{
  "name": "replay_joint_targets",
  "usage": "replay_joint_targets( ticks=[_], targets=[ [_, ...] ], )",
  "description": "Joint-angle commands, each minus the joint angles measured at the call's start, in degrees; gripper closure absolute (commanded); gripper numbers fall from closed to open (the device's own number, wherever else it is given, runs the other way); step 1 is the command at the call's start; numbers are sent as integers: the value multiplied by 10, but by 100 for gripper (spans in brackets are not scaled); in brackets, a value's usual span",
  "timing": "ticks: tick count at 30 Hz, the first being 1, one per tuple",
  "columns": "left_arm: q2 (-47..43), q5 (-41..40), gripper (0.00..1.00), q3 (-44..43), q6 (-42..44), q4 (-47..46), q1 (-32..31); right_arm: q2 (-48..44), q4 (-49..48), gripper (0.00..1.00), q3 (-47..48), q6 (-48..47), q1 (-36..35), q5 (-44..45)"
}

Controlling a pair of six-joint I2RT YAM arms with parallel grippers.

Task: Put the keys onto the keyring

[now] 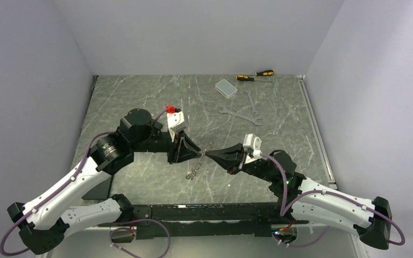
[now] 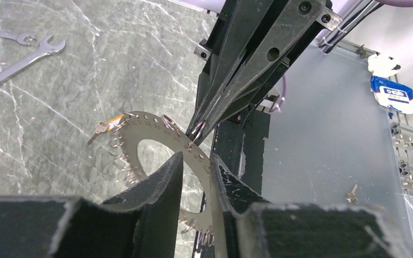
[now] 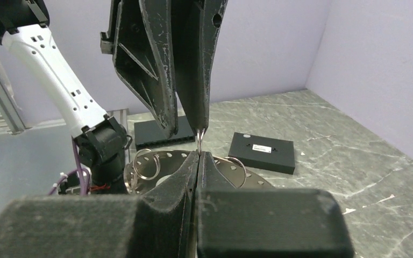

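Observation:
The keyring point(image 2: 140, 126) is a flat metal ring with holes, fringed with small silver keys and wire loops. It hangs edge-on between both grippers in the top view point(image 1: 196, 166). A key with a yellow-orange head point(image 2: 107, 123) hangs at its rim. My left gripper point(image 2: 196, 157) has the ring's band between its fingers, not closed on it. My right gripper point(image 3: 199, 153) is shut on a small wire loop point(image 3: 199, 137) at the ring's rim. Its tip meets the left gripper's tip point(image 1: 198, 153) in mid-air. The ring also shows in the right wrist view point(image 3: 247, 174).
Two wrenches point(image 1: 240, 114), a clear plastic box point(image 1: 226, 87) and two screwdrivers point(image 1: 255, 75) lie at the back right. A black block point(image 3: 262, 152) lies on the table. One loose small key point(image 2: 351, 193) lies on the grey surface beyond the table edge.

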State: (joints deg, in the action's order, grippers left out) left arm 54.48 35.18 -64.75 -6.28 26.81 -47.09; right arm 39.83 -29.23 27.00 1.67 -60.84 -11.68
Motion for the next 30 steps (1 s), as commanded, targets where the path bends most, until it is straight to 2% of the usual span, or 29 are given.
replay_joint_targets(
  ticks=[1, 12, 19, 30],
  targets=[
    [-10, 17, 71, 5, 2, -65, -2, -14, -64, 100, 10, 17, -2, -13],
    [-4, 37, 81, 8, 13, -98, -2, -19, -83, 100, 15, 40, -2, -16],
    [-18, 48, 78, 21, 20, -109, -2, -13, -96, 100, 19, 54, -2, -7],
    [-34, 64, 80, 59, 21, -171, -1, 13, -113, 100, 28, 74, -2, -21]
  ],
)
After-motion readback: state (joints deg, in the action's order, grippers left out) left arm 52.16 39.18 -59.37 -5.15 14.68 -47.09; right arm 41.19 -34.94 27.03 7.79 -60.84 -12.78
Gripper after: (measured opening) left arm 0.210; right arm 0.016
